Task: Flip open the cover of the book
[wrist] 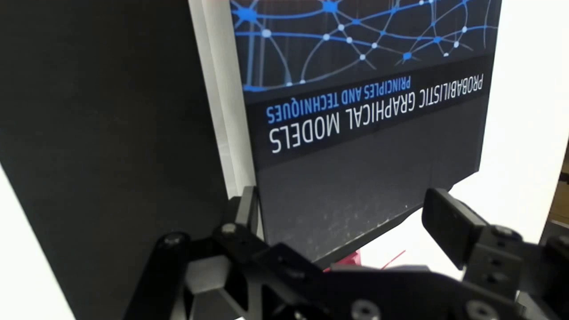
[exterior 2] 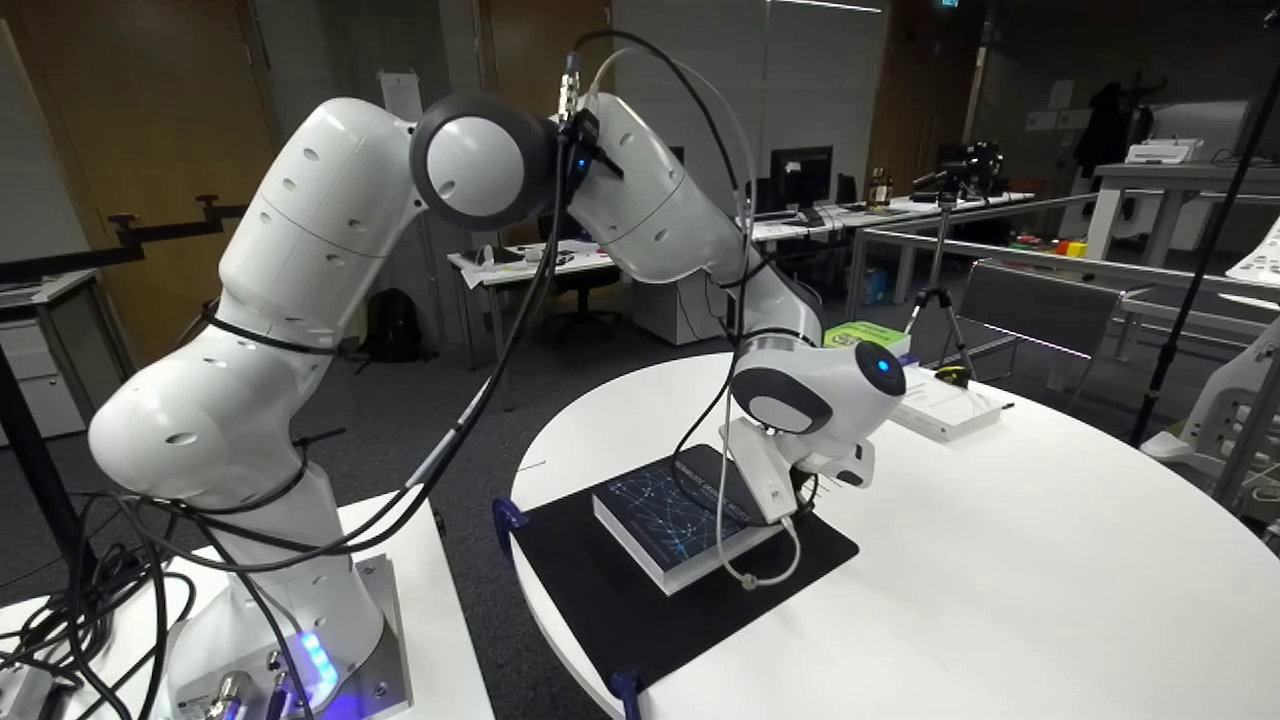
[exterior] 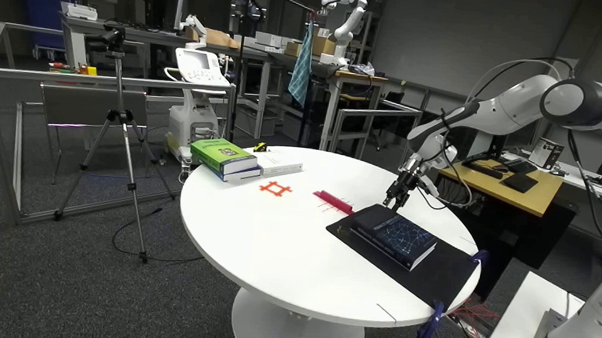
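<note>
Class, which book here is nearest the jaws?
The navy book, the only one on the black mat; the green book, blue book and white book lie farther off.

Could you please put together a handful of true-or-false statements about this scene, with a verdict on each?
1. The book lies on the black mat. True.
2. The book is spread open at its middle. False: its cover lies closed.
3. In the wrist view, the gripper is open. True.
4. In an exterior view, the green book rests on top of a blue book. True.
5. The orange frame sits on the mat. False: it lies off the mat, on the white table.
</note>
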Robot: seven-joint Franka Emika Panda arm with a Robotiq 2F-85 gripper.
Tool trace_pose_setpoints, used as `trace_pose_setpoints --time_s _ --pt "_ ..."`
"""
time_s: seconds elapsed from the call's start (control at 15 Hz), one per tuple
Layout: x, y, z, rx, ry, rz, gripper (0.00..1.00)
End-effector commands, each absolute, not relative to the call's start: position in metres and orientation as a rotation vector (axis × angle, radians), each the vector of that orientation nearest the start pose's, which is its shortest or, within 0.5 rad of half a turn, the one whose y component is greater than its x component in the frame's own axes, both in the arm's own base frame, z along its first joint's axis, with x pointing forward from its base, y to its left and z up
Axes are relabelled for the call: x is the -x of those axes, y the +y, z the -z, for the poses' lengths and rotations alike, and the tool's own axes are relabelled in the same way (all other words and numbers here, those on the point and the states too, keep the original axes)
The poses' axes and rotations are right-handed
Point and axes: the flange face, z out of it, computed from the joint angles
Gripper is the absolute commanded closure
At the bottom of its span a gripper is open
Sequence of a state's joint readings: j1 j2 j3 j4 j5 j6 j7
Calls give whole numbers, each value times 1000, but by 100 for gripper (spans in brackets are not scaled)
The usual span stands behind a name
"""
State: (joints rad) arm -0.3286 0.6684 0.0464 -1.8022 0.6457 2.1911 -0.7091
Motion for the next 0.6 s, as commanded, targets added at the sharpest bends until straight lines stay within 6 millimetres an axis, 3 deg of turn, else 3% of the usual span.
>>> trace_pose_setpoints --time_s 0.0,0.53 --pt "-609 -148 -170 2572 31 -7 0" --pt "-614 -136 -194 2559 -8 25 0"
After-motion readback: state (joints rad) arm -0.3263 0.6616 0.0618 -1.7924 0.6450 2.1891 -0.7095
